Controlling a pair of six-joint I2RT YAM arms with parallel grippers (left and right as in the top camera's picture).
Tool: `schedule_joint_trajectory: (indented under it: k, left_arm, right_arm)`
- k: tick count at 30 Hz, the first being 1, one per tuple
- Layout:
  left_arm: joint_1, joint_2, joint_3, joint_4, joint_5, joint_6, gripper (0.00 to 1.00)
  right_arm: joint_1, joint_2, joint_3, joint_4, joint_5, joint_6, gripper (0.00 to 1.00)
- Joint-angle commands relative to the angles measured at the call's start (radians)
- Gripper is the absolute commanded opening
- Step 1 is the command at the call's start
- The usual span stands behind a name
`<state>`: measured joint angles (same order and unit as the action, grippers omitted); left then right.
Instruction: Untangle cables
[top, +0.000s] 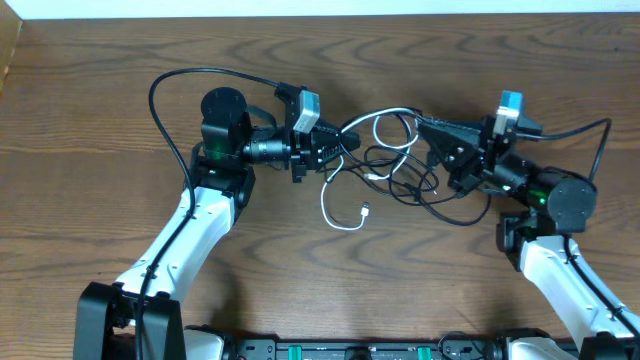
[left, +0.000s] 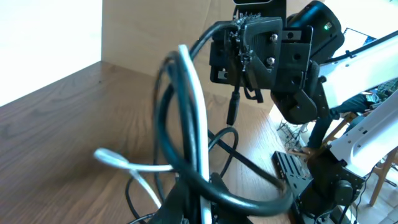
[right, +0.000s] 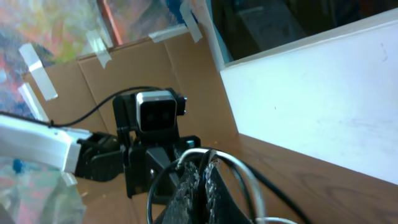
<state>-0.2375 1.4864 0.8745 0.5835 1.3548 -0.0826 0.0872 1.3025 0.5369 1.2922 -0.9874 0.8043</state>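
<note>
A tangle of a black cable (top: 440, 200) and a white cable (top: 335, 215) lies at the table's centre, lifted between my two grippers. My left gripper (top: 345, 142) is shut on the cables at the tangle's left end; the left wrist view shows the white cable (left: 193, 106) and a thick black cable (left: 249, 202) looping out of its jaws (left: 202, 208). My right gripper (top: 428, 128) is shut on a black cable at the tangle's right end; the right wrist view shows its jaws (right: 202, 180) pressed together, with a white loop (right: 245, 180) around them.
The white cable's plug (top: 365, 210) hangs above the wooden table (top: 100, 210). The arms' own black leads arc at the back left (top: 165, 80) and at the right (top: 600, 135). A white wall edge (top: 320, 8) runs along the back.
</note>
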Motion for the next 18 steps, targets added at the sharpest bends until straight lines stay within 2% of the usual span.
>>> schedule_joint_trajectory:
  k: [1,12,18]
  left_arm:
    - [-0.027,-0.011,0.009,0.001,-0.002,-0.009,0.07]
    - [-0.057,-0.011,0.009,0.000,-0.001,-0.009,0.08]
    - [-0.074,-0.011,0.009,0.000,-0.001,-0.009,0.07]
  right_arm:
    - [0.043,-0.002,0.007,-0.018,0.071,-0.018,0.01]
    - [0.097,0.000,0.007,-0.053,0.179,-0.045,0.01]
    - [0.129,0.000,0.007,-0.054,0.204,-0.165,0.01]
